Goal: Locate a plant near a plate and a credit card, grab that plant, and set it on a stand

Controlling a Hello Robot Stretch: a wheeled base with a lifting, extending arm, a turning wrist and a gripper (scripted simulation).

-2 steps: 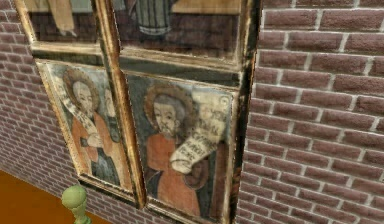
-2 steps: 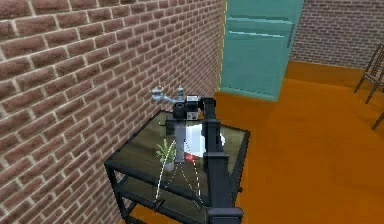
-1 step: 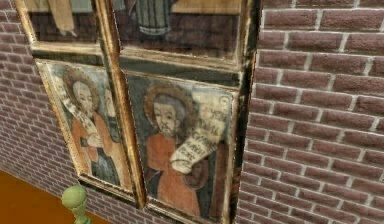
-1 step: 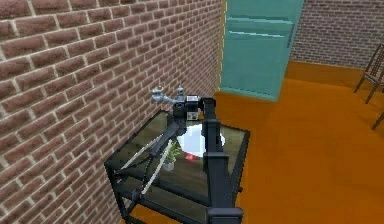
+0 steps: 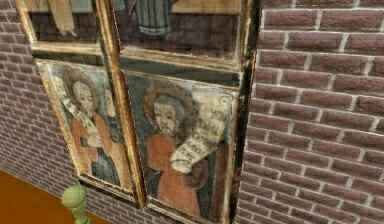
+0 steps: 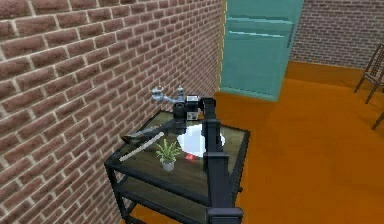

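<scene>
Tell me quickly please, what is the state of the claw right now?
Claw: it cannot be told whether it holds anything. The plant stands on the table.

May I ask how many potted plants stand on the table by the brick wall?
1. The small plant stands on the table, beside the arm on the arm side view's left; the arm may hide more.

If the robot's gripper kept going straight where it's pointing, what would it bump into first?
Probably the brick wall. The gripper points toward the arm side view's left, above the table, and the wall stands beyond. The plant sits lower and nearer, off that line; depth is hard to judge.
</scene>
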